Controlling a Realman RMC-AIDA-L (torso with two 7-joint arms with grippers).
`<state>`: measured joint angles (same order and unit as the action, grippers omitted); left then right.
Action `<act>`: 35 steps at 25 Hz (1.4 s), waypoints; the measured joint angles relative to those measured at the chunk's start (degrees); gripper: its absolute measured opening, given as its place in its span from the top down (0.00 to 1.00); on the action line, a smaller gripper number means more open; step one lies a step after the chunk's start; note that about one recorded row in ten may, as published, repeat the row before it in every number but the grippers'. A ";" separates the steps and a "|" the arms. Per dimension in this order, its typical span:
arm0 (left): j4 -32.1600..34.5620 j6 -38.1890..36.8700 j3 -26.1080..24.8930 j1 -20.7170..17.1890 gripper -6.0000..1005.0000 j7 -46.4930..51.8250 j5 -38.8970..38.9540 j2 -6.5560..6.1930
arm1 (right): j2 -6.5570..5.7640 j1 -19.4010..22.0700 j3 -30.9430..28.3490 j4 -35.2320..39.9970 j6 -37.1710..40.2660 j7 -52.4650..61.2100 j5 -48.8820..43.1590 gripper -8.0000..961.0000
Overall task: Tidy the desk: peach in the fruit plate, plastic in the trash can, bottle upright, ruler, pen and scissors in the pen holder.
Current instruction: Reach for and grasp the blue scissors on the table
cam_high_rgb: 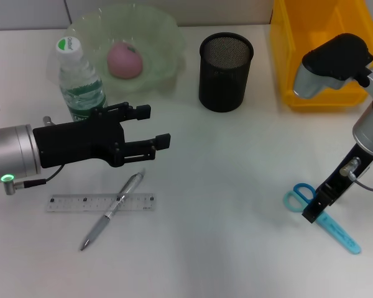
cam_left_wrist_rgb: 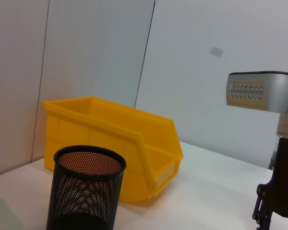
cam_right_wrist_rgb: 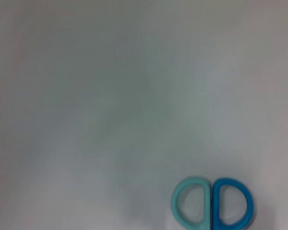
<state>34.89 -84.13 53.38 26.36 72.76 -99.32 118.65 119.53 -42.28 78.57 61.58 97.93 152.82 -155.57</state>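
Note:
The pink peach (cam_high_rgb: pixel 124 60) lies in the green fruit plate (cam_high_rgb: pixel 165 37) at the back left. The water bottle (cam_high_rgb: pixel 79 81) stands upright next to the plate. My left gripper (cam_high_rgb: pixel 154 127) is open and empty, held level above the table just right of the bottle. The clear ruler (cam_high_rgb: pixel 101 203) and the grey pen (cam_high_rgb: pixel 114 210) lie crossed on the table below it. The blue scissors (cam_high_rgb: pixel 326 220) lie at the front right, and their handles show in the right wrist view (cam_right_wrist_rgb: pixel 212 203). My right gripper (cam_high_rgb: pixel 312 212) points down at the scissors' middle. Plastic is in view.
The black mesh pen holder (cam_high_rgb: pixel 225 71) stands at the back centre; it also shows in the left wrist view (cam_left_wrist_rgb: pixel 86 191). The yellow bin (cam_high_rgb: pixel 323 68) sits at the back right, and the left wrist view (cam_left_wrist_rgb: pixel 115 143) shows it behind the pen holder.

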 joint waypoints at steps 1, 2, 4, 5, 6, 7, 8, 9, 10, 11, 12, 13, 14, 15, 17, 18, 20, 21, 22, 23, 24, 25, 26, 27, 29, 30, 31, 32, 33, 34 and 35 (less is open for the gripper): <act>0.00 0.05 0.02 0.01 0.22 0.00 0.02 0.00 | 0.00 0.00 0.33 -0.04 -0.42 0.06 0.00 0.24; 0.00 0.25 0.06 0.07 0.22 0.00 0.03 0.00 | 0.00 0.00 0.33 -0.04 -0.42 0.06 0.00 0.24; 0.00 0.57 0.10 0.14 0.22 0.00 0.08 0.00 | 0.00 0.00 0.53 -0.18 -0.74 0.10 0.00 0.24; 0.00 0.73 0.12 0.18 0.22 0.00 0.10 0.00 | 0.00 0.00 0.68 -0.25 -0.91 0.11 0.00 0.24; 0.00 0.85 0.15 0.27 0.22 0.00 0.14 0.00 | 0.00 0.00 0.97 -0.41 -1.21 0.11 0.00 0.24; 0.00 0.85 0.15 0.27 0.22 0.00 0.14 0.00 | 0.00 0.00 0.97 -0.41 -1.21 0.11 0.00 0.24; 0.00 0.88 0.19 0.34 0.22 0.00 0.16 0.00 | 0.00 0.00 1.09 -0.45 -1.30 0.12 0.02 0.24; 0.00 0.91 0.21 0.39 0.22 0.00 0.16 0.02 | 0.00 0.00 1.09 -0.45 -1.30 0.12 0.02 0.24; 0.00 0.93 0.22 0.45 0.22 0.00 0.17 0.04 | 0.00 -0.01 1.12 -0.47 -1.30 0.12 0.07 0.24; 0.00 1.14 0.23 0.53 0.22 0.00 0.18 0.07 | 0.00 -0.10 1.15 -0.50 -1.31 0.11 0.17 0.24; 0.00 1.14 0.23 0.53 0.22 0.00 0.18 0.07 | 0.00 -0.10 1.15 -0.50 -1.31 0.11 0.17 0.24; 0.00 1.37 0.23 0.56 0.22 0.01 0.19 0.08 | 0.01 -0.22 1.17 -0.50 -1.32 0.11 0.18 0.24; 0.00 1.37 0.23 0.56 0.22 0.01 0.19 0.08 | 0.01 -0.22 1.17 -0.50 -1.32 0.11 0.18 0.24; 0.00 1.46 0.23 0.59 0.22 0.01 0.19 0.09 | 0.01 -0.28 1.24 -0.50 -1.33 0.12 0.18 0.24; 0.00 1.53 0.23 0.64 0.22 0.01 0.19 0.09 | 0.00 -0.31 1.46 -0.50 -1.40 0.14 0.16 0.24; 0.00 1.54 0.20 0.66 0.22 0.01 0.19 0.09 | 0.00 -0.33 1.60 -0.44 -1.57 0.21 0.16 0.24; 0.00 1.58 0.11 0.66 0.22 0.01 0.19 0.09 | 0.00 -0.40 1.75 -0.36 -1.90 0.41 0.16 0.24; 0.00 1.64 0.03 0.66 0.22 0.00 0.19 0.09 | 0.00 -0.53 1.85 -0.39 -2.00 0.49 0.16 0.24; 0.00 1.64 0.03 0.66 0.22 0.00 0.19 0.09 | 0.00 -0.53 1.85 -0.39 -2.00 0.49 0.16 0.24; 0.00 1.68 0.01 0.66 0.22 -0.01 0.19 0.09 | 0.01 -0.58 1.99 -0.43 -1.99 0.51 0.16 0.24; 0.00 1.76 -0.01 0.66 0.22 -0.01 0.19 0.09 | 0.00 -0.61 2.15 -0.45 -1.99 0.54 0.16 0.24; 0.00 1.89 -0.01 0.66 0.22 -0.02 0.19 0.09 | 0.01 -0.63 2.52 -0.46 -1.99 0.57 0.17 0.24; 0.00 1.89 -0.01 0.66 0.22 -0.02 0.19 0.09 | 0.00 -0.67 3.10 -0.47 -1.98 0.61 0.23 0.24; 0.00 2.17 0.08 0.65 0.22 -0.03 0.19 0.09 | 0.00 -0.68 3.34 -0.48 -1.97 0.62 0.27 0.24; 0.00 2.20 0.17 0.64 0.22 -0.04 0.19 0.09 | 0.00 -0.70 3.53 -0.49 -1.94 0.62 0.32 0.24; 0.00 2.21 0.19 0.63 0.22 -0.04 0.19 0.09 | 0.01 -0.71 3.67 -0.49 -1.89 0.63 0.34 0.24; 0.00 2.22 0.18 0.62 0.22 -0.05 0.18 0.09 | 0.00 -0.70 3.87 -0.50 -1.78 0.64 0.38 0.24; 0.00 2.22 0.18 0.62 0.22 -0.05 0.18 0.09 | 0.00 -0.70 3.87 -0.50 -1.78 0.64 0.38 0.24; 0.00 2.22 0.17 0.62 0.22 -0.05 0.18 0.09 | 0.00 -0.70 3.90 -0.50 -1.62 0.64 0.42 0.24; 0.00 2.22 0.14 0.62 0.22 -0.06 0.18 0.09 | 0.00 -0.70 3.90 -0.50 -1.62 0.64 0.42 0.24; 0.00 2.23 0.14 0.62 0.22 -0.06 0.18 0.09 | 0.00 -0.71 3.90 -0.50 -1.50 0.64 0.43 0.24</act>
<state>34.89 -81.90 53.52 26.98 72.70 -99.14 118.74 119.53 -42.98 82.47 61.08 96.42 153.46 -155.14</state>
